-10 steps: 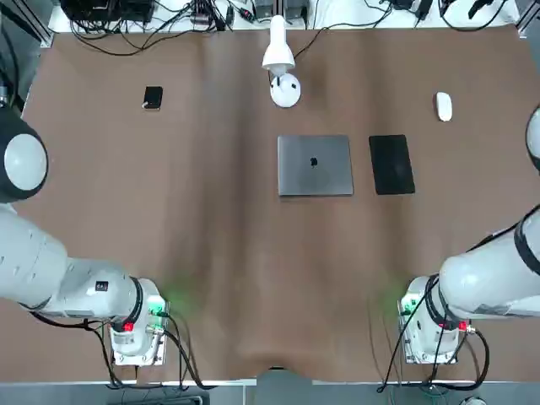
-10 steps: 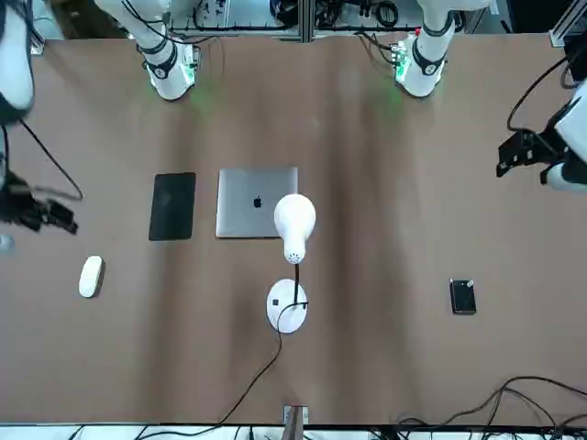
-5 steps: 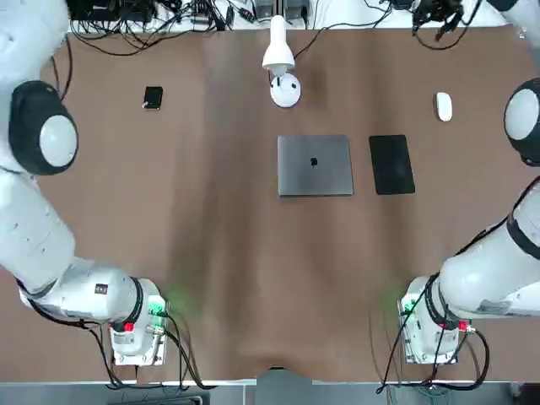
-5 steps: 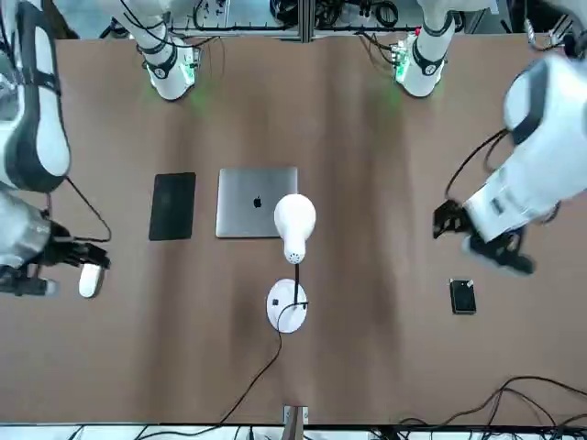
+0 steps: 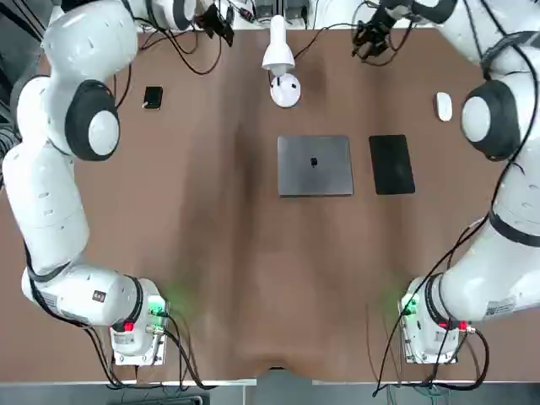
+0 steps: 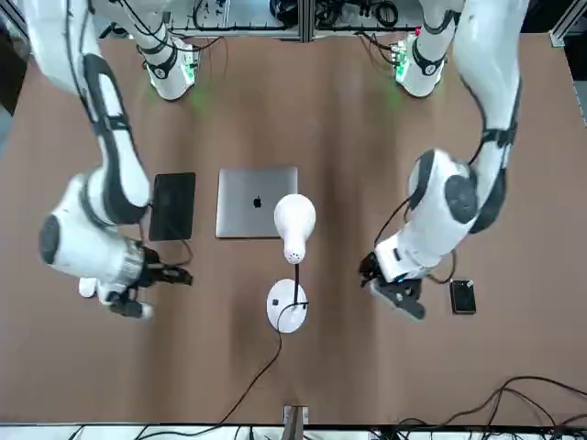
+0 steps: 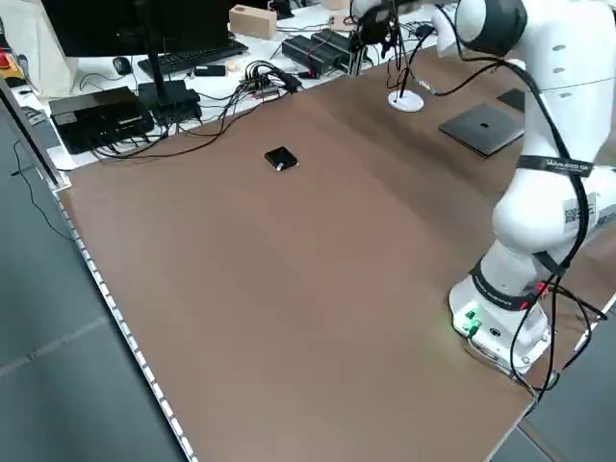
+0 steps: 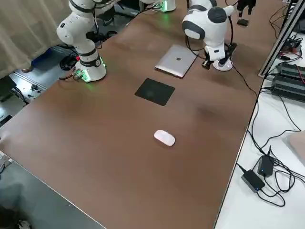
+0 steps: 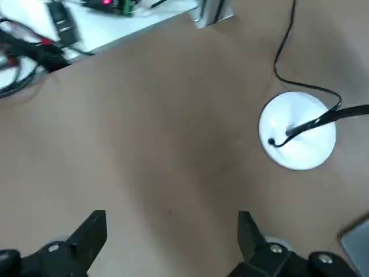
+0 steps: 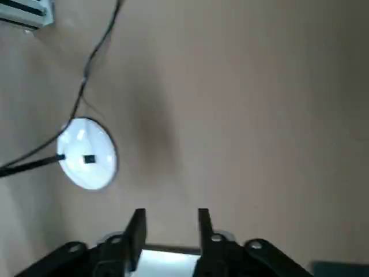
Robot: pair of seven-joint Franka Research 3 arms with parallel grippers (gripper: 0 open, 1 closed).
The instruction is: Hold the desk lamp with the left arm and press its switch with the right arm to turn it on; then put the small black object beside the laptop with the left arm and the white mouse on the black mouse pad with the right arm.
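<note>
The desk lamp stands at the table's far edge, its white cone head [image 5: 278, 52] over the round base [image 5: 285, 90] and its black cord trailing off. My left gripper [image 5: 221, 23] hovers to the robot's left of the lamp, open wide and empty; its wrist view shows the lamp base [image 9: 297, 138] ahead. My right gripper [image 5: 369, 40] hovers on the lamp's other side, its fingers [image 10: 137, 226] narrowed to a small gap with nothing between. The small black object [image 5: 153, 98] lies far left. The white mouse [image 5: 443, 106] lies far right. The laptop [image 5: 315, 164] and black mouse pad [image 5: 391, 164] lie mid-table.
Cables, power strips and electronics [image 5: 126, 13] crowd the bench beyond the far edge. The lamp cord [image 6: 252, 380] runs off that edge. Both arm bases [image 5: 135, 325] stand at the near edge, with bare brown tabletop [image 5: 253, 278] between them.
Both arms swung in from the table's sides toward the lamp. The right gripper's jaws narrowed from wide open. The left stayed wide. No object moved.
</note>
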